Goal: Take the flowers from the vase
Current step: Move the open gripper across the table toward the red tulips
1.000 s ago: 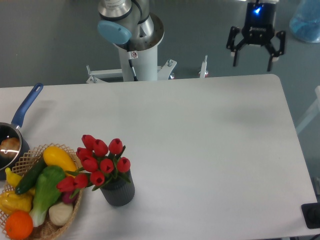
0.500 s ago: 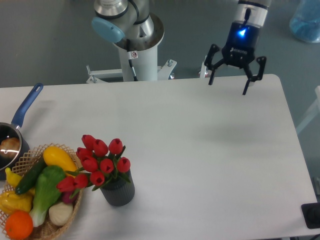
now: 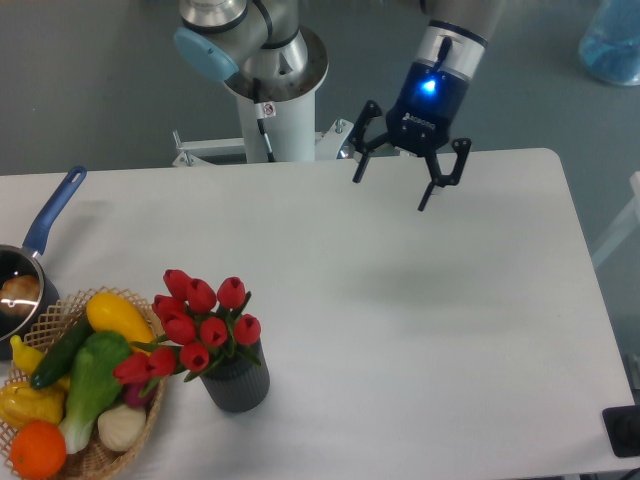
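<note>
Red tulip flowers (image 3: 200, 325) upright in ribbed vase (image 3: 236, 382) — untouched.

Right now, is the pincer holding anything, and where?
Nothing. The pincer is open in the air, far from the flowers standing in the vase.

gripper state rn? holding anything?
Gripper: jaws open, holding nothing, above the far side of the table. The flowers sit in the vase.
</note>
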